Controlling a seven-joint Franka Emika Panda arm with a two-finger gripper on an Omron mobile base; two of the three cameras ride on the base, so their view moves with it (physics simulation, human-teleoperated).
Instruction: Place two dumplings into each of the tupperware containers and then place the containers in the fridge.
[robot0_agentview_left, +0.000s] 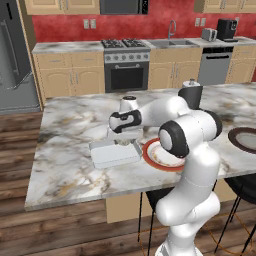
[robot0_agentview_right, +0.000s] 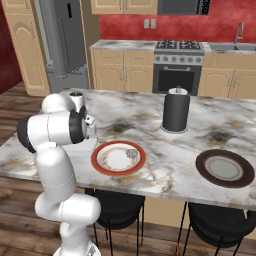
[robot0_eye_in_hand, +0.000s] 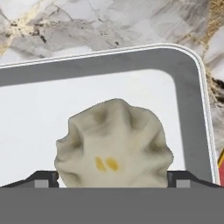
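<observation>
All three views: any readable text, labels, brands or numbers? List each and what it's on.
None readable.
Range: knobs and panel carry no legible marks.
Coffee machine and toaster: no brand visible, too small to tell.
Fridge: plain steel-look doors, no badge.
Red-rimmed plate, dark plate, black canister: unmarked.
White container and the dumpling in it: no print; two yellow spots only, not characters.

1. A grey-veined white marble island counter (robot0_agentview_left: 70, 165) stands on dark wooden plank flooring (robot0_agentview_left: 20, 150).
2. Behind the island, a red wall (robot0_agentview_left: 65, 30) backs tan wooden cabinets (robot0_agentview_left: 70, 75) and a black-and-steel stove (robot0_agentview_left: 126, 67).
3. Black stools (robot0_agentview_right: 117, 207) sit under the island.
</observation>
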